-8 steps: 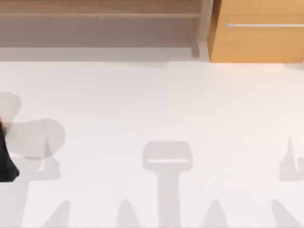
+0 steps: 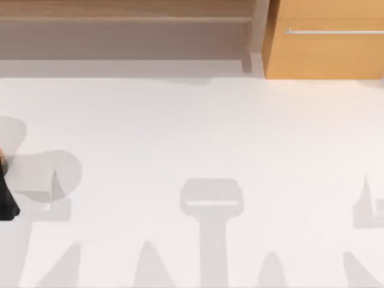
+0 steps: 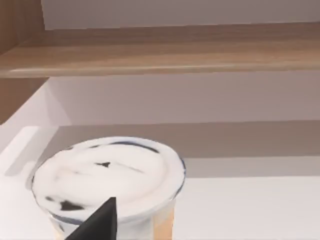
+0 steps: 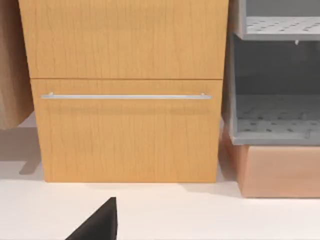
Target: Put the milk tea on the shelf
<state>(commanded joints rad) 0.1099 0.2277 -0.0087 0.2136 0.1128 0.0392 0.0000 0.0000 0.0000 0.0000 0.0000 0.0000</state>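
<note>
The milk tea (image 3: 107, 175) is a cup with a white domed lid and a tan body, seen close up in the left wrist view. One black fingertip (image 3: 102, 221) of my open left gripper stands just in front of the lid, not closed on it. My left arm (image 2: 7, 199) shows as a dark shape at the table's left edge. The shelf (image 2: 126, 11) runs along the back left, with a light-brown board (image 3: 175, 55), a grey recess and a grey post (image 2: 259, 33). A black fingertip (image 4: 102, 221) of my open right gripper faces the cabinet.
An orange-wood cabinet (image 2: 327, 51) with a silver bar handle (image 4: 125, 96) stands at the back right, next to the shelf's post. A grey slotted rack (image 4: 275, 115) on a tan base sits beside the cabinet. The white table (image 2: 198, 132) carries only the milk tea and arm shadows.
My left arm has slid a little farther toward the left edge of the top view, and its shadows have shifted left with it. The right arm's shadow has not moved.
</note>
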